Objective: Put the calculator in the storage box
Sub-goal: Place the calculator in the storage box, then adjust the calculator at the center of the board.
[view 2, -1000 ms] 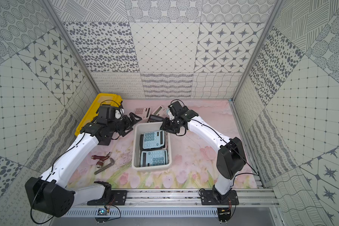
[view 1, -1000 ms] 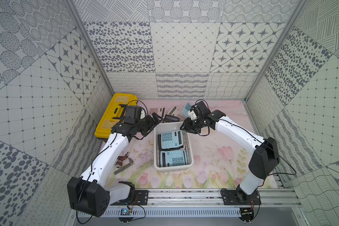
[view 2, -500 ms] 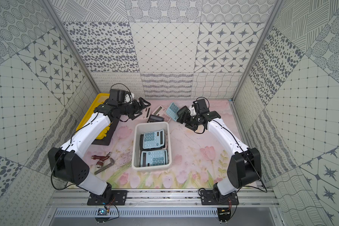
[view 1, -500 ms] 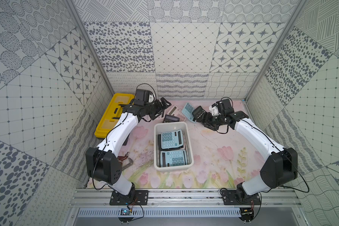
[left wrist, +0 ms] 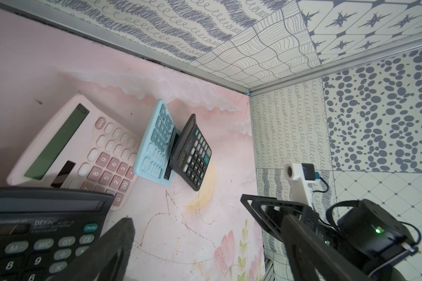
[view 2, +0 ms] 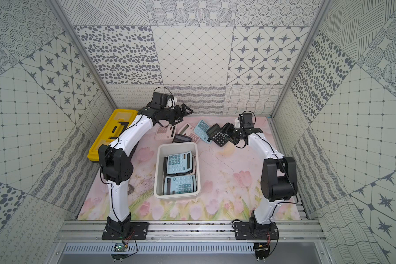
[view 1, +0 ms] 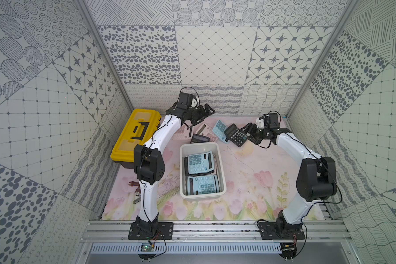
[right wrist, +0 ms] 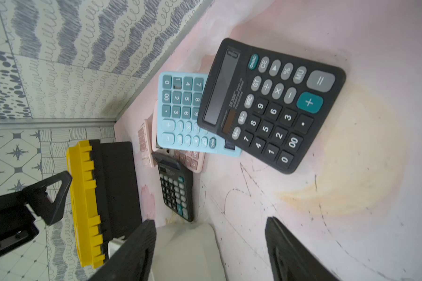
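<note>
Mid-mat: white rectangular plastic storage box (view 1: 181, 173), lidless, sitting on the pink floral mat (view 1: 249, 178). One light-blue calculator (view 1: 198, 163) is lying face-up at the box's far end and a second light-blue calculator (view 1: 202, 185) at its near end.

Back of mat, outside the box: a row of loose calculators.
- The large black desk calculator (view 1: 236, 135) is resting face-up and skewed. Its display end is overlapping a loose light-blue calculator (view 1: 220, 130).
- A pale pink calculator (view 1: 202, 130) is lying partly under that blue one.
- Another pink calculator (view 1: 181, 134) is showing partly behind the left arm.
- A small black calculator (view 1: 199, 138) is lying just beyond the box's far wall.

Right gripper (view 1: 249, 133) is hovering just beside the large black desk calculator. In its wrist view the fingers (right wrist: 137, 243) are standing apart, gripping nothing, with the calculator lying ahead of them.

Left gripper (view 1: 205, 115) is hanging above the pink calculators near the back wall, fingers spread wide and gripping nothing.

Yellow-lidded black toolbox (view 1: 135, 134) is sitting against the left wall.
</note>
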Robot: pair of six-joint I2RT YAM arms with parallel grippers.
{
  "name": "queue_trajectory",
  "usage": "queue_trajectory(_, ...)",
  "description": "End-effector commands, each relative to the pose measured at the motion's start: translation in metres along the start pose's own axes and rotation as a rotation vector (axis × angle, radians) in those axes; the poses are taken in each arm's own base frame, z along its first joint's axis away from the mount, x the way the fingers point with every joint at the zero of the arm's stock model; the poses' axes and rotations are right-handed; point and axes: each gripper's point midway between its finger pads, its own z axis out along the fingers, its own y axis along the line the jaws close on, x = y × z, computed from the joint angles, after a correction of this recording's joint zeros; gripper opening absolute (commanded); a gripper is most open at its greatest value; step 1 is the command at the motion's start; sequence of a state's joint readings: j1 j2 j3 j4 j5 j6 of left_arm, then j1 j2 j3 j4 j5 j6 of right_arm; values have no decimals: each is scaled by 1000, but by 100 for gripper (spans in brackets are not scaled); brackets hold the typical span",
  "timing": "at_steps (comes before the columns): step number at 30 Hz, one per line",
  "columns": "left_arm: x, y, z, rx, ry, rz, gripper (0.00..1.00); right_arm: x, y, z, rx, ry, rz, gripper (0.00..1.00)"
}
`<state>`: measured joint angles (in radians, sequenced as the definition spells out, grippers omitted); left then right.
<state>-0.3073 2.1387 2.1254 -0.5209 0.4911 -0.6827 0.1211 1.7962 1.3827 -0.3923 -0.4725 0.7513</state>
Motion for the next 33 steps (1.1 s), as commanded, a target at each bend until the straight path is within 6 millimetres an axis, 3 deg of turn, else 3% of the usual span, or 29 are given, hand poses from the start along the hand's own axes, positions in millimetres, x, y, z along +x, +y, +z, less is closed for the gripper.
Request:
queue_trajectory(1,6,-13,18,43,50,89,100,-36,26,17,-96,-72,-30,75)
queue_trajectory(9,12,-1,31,32,80,77,100,-84,21,79,-100,-103,-100,74)
queue_trajectory(17,27,9,28,3,114,51,100,-105,18,131,-97,-51,-192,74)
queue_trajectory(25,38,12,16,-13,132,44,100,-89,11,154,22,19,-369,72)
queue_trajectory(33,48,12,6,-14,142,25,99,-60,-7,150,206,88,-492,66)
